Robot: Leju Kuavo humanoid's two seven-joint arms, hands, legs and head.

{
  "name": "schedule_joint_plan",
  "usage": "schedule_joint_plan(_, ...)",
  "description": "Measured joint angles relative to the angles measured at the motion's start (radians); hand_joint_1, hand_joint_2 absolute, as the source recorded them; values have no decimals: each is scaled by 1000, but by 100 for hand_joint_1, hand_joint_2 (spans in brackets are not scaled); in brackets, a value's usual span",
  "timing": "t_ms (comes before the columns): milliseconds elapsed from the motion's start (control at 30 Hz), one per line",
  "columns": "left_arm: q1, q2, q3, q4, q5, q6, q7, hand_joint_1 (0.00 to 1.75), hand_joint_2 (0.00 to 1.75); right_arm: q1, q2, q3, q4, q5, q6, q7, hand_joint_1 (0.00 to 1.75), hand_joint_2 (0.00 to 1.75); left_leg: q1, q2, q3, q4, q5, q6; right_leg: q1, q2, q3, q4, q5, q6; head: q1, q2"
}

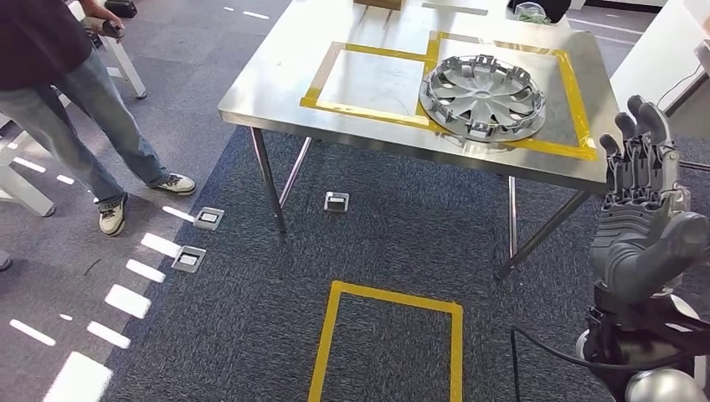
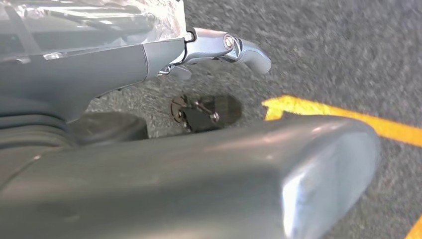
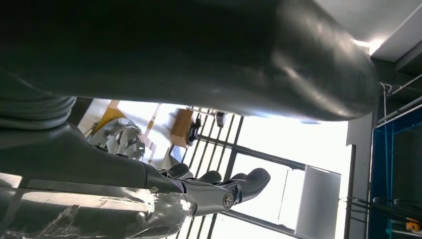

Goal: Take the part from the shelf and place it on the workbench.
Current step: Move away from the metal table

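One part: silver wheel cover (image 1: 483,97) lies flat on the worktop (image 1: 276,84), inside a yellow tape frame (image 1: 578,100).
Right hand (image 1: 640,209): raised, fingers apart, empty, near the cover, not touching.
Left hand (image 2: 219,47): wrist view alone shows it, over carpet (image 2: 323,50); grip unclear.

The person (image 1: 59,92) at the upper left of the head view is cut off above the waist by the picture's edge. The far end of the counter (image 1: 276,79) and a box-like item (image 1: 378,4) and a dark object (image 1: 537,8) on it are cropped at the top. The right hand (image 1: 640,213) is seen from the palm side, its palm partly hidden by the thumb. In the left wrist view, the left hand (image 2: 219,47) is largely masked by a blurred grey thumb (image 2: 199,179), and its fingers cannot be made out fully.
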Motion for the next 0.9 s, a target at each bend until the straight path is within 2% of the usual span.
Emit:
schedule_joint_plan(33,0,0,0,0,2,0,-1,0,0,9,2,0,0,4,-4,-6,0,0,2,-6,-2,-3,4,5,-1,21,-19,41,-27,3,5,0)
schedule_joint_plan(100,1,1,0,0,6,0,-3,0,0,34,8,0,2,11,-13,-21,0,0,1,-22,-8,-4,8,12,-3,54,-82,170,-87,5,16,0)
schedule_joint_plan(133,2,1,0,0,8,0,-4,0,0,47,13,1,4,13,-17,-29,0,0,0,-30,-10,-4,9,13,-3,59,-110,224,-102,5,21,0)
schedule_joint_plan(167,4,1,0,0,10,1,-5,0,0,59,18,1,5,14,-21,-37,0,0,-2,-39,-10,-3,10,14,-2,60,-124,248,-98,3,24,0)
schedule_joint_plan(200,5,2,0,0,11,2,-7,0,0,70,23,1,7,13,-23,-46,0,0,-4,-48,-10,-3,11,14,-2,62,-119,233,-74,-1,27,0)
schedule_joint_plan(233,6,2,0,0,13,2,-9,0,0,81,28,0,8,13,-24,-55,0,0,-6,-58,-9,-3,12,14,0,68,-99,183,-37,-7,30,0)
schedule_joint_plan(300,7,1,1,0,14,3,-12,0,0,104,39,-4,9,9,-24,-73,0,0,-9,-77,-10,-2,14,11,2,99,-45,56,27,-24,33,0)
schedule_joint_plan(333,6,0,1,0,16,4,-12,0,0,115,44,-6,9,6,-25,-81,0,0,-9,-86,-14,-1,16,7,3,112,-26,11,41,-29,33,0)
schedule_joint_plan(367,7,-1,1,0,17,5,-13,0,0,125,49,-9,10,1,-25,-88,0,0,-7,-93,-19,0,19,2,5,120,-18,-12,43,-32,34,0)
schedule_joint_plan(433,10,-1,2,0,21,6,-13,0,0,141,57,-14,12,-9,-25,-100,0,0,-5,-107,-27,-1,25,-10,4,109,-15,-28,43,-33,35,0)
schedule_joint_plan(500,14,0,2,0,24,7,-15,0,0,154,66,-21,14,-18,-25,-108,0,0,-6,-93,-38,16,9,-23,-1,91,-7,-46,53,-37,31,0)
schedule_joint_plan(533,13,1,2,0,25,7,-16,0,0,161,70,-24,16,-23,-24,-112,0,0,-6,-75,-52,50,-14,-29,-4,80,-3,-54,57,-39,25,0)
schedule_joint_plan(600,12,2,2,0,27,8,-17,0,0,174,77,-28,19,-29,-24,-118,0,0,-1,-42,-98,163,-76,-40,-4,58,0,-54,58,-42,13,0)
schedule_joint_plan(633,11,2,3,0,29,8,-18,0,0,180,79,-29,22,-32,-24,-120,0,0,3,-35,-119,214,-95,-44,-4,47,-1,-52,56,-42,9,0)
schedule_joint_plan(667,12,2,3,0,30,8,-19,0,0,186,82,-30,25,-34,-24,-121,0,0,6,-31,-127,239,-99,-48,-5,36,-2,-48,54,-41,6,0)
schedule_joint_plan(700,13,3,3,0,30,8,-19,0,0,191,85,-32,28,-37,-24,-121,0,0,9,-28,-119,230,-85,-51,-5,26,-2,-44,51,-39,2,0)
schedule_joint_plan(733,14,3,3,0,30,9,-20,0,0,195,88,-33,31,-39,-24,-121,0,0,11,-22,-93,186,-58,-53,-6,16,-2,-39,47,-36,-1,0)
schedule_joint_plan(800,12,4,3,0,31,9,-22,0,0,203,92,-36,38,-44,-24,-121,0,0,8,11,-32,69,-16,-51,-5,-2,-3,-28,38,-26,-7,0)
schedule_joint_plan(867,9,4,3,0,33,9,-23,0,0,214,94,-41,45,-50,-24,-121,0,0,0,36,-5,14,-13,-37,-1,-18,-6,-20,32,-15,-8,0)
schedule_joint_plan(900,9,4,4,0,34,10,-24,0,0,218,94,-44,49,-54,-24,-121,0,0,-4,34,-5,11,-14,-28,1,-27,-7,-19,32,-10,-7,0)
